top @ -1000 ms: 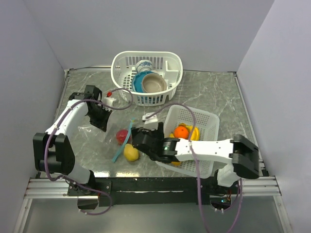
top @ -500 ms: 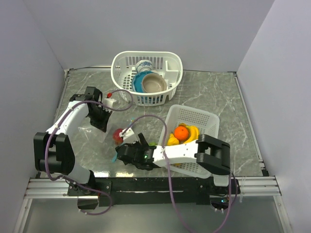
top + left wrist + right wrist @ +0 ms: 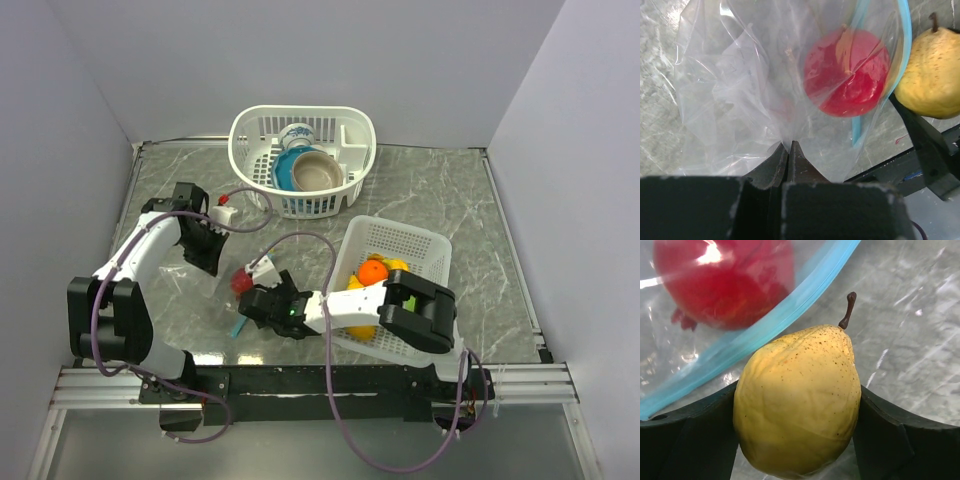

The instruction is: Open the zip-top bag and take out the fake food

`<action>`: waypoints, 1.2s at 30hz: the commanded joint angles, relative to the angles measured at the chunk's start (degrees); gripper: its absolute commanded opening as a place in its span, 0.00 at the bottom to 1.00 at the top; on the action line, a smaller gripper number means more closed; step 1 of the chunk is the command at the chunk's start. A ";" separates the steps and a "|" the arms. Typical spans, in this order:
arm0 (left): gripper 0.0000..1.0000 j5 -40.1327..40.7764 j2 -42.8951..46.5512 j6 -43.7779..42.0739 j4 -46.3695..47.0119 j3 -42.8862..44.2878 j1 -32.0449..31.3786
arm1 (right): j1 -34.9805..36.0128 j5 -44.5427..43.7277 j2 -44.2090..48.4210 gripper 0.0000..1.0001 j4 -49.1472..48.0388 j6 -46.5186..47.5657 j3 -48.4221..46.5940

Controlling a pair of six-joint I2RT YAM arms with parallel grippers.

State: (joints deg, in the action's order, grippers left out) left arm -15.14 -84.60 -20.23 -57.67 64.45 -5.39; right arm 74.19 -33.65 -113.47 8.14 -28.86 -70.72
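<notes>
The clear zip-top bag lies on the marble table, its teal zip strip running past a red fruit inside it. My left gripper is shut on the bag's upper film; in the top view it is left of the red fruit. A yellow speckled pear lies just outside the strip. My right gripper is shut on it, both fingers touching its sides. In the top view the right gripper hides the pear.
A white rectangular basket to the right holds an orange and yellow fruit. A white oval basket with bowls and a cup stands at the back. The right arm stretches across the table's front edge.
The right arm swung left from beside the rectangular basket and came down over the pear, closing round it. The left gripper stayed on the bag.
</notes>
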 commanded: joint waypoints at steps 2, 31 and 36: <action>0.01 -0.86 1.54 -0.78 0.89 -0.46 1.17 | -0.37 -7.91 10.71 0.39 -0.59 1.08 0.05; 0.01 -1.47 -0.22 -1.83 0.89 1.38 2.31 | -6.37 -16.81 30.95 1.00 11.64 -0.79 6.48; 0.01 -1.91 -0.48 -1.74 0.98 1.65 2.49 | -0.20 -10.75 18.07 1.00 15.82 7.86 -4.41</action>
State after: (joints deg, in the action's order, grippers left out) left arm -16.19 -85.21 -21.32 -57.60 64.40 -3.27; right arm 70.11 -48.27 -86.11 22.57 -30.17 -68.12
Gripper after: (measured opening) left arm 0.020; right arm 0.999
